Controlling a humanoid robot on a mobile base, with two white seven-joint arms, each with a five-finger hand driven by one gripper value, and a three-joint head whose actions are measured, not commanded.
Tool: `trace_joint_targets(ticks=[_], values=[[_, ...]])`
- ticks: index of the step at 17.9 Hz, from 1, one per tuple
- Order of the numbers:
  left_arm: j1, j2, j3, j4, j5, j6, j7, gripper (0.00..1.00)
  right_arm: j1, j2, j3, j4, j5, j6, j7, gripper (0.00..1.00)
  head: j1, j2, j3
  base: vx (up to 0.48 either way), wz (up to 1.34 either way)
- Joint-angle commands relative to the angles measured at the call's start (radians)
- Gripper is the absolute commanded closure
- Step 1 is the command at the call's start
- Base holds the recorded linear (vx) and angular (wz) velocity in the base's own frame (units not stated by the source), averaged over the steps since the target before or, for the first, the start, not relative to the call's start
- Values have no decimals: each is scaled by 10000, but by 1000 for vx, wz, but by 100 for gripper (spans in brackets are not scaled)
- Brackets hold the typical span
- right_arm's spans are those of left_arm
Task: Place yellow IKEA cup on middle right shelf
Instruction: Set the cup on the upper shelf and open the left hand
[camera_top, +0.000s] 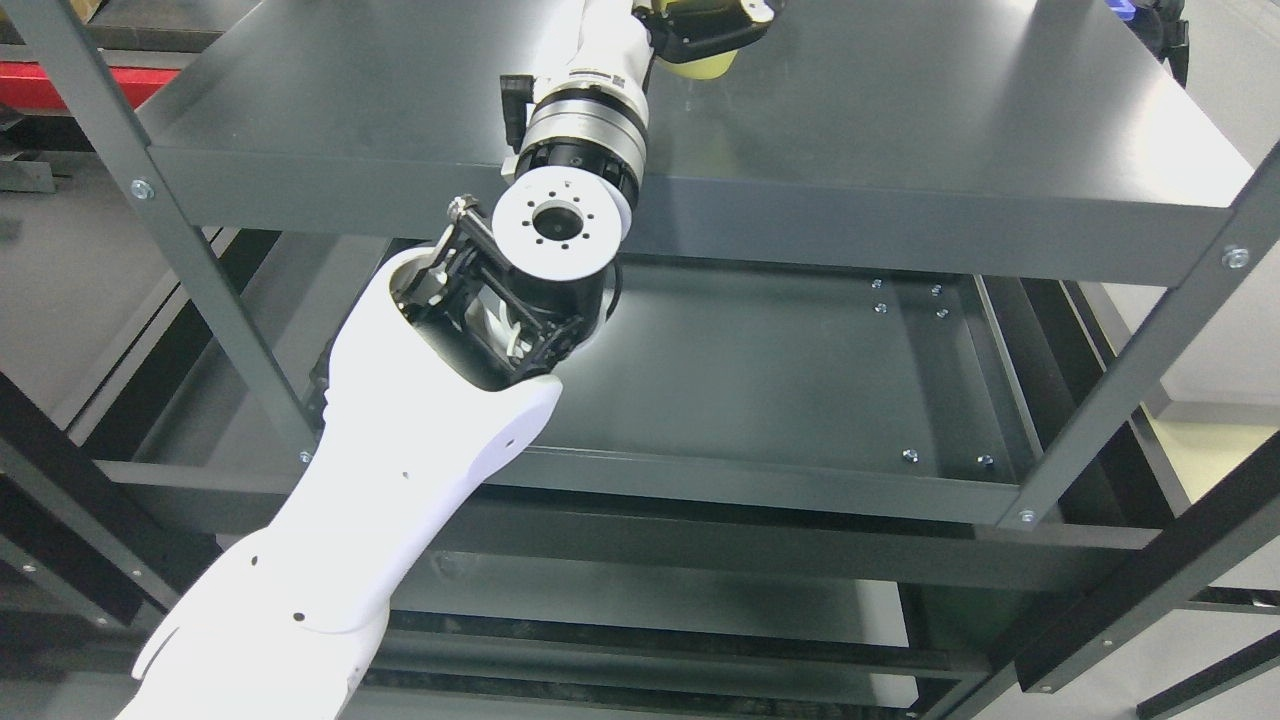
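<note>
White left robot arm (400, 460): rises from the near left, across the dark grey metal shelf unit (900, 210). Left hand (715, 25): black, at the far top edge, fingers wrapped around the pale yellow plastic cup (705, 68), just above the upper shelf board.

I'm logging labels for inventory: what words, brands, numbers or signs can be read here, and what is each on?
No text is legible.
A small label on the left arm's wrist section bears print and a code square, too small to read.
The yellow cup shows no visible lettering.
</note>
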Motion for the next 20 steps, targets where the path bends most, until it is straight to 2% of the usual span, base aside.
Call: trace_joint_targets(ticks=[1, 4, 13, 16, 18, 20], values=[[126, 175, 722, 182, 4, 117, -612, 16, 138, -175, 169, 1, -245, 7, 7, 1, 0, 0, 0, 0, 0], [234, 175, 875, 106, 4, 101, -858, 3, 138, -175, 169, 1, -245, 7, 7, 1, 0, 0, 0, 0, 0], [173, 175, 1932, -692, 4, -82, -1272, 1, 138, -175, 169, 1, -245, 7, 7, 1, 0, 0, 0, 0, 0], [127, 228, 2163, -692, 19, -678, -2891, 1, 138, -175, 169, 1, -245, 7, 7, 1, 0, 0, 0, 0, 0], [142, 612, 2576, -692, 19, -1323, -4700, 1, 138, -175, 169, 1, -245, 7, 7, 1, 0, 0, 0, 0, 0], [157, 934, 2929, -692, 19, -1615, -5899, 1, 138, -175, 169, 1, -245, 7, 7, 1, 0, 0, 0, 0, 0]])
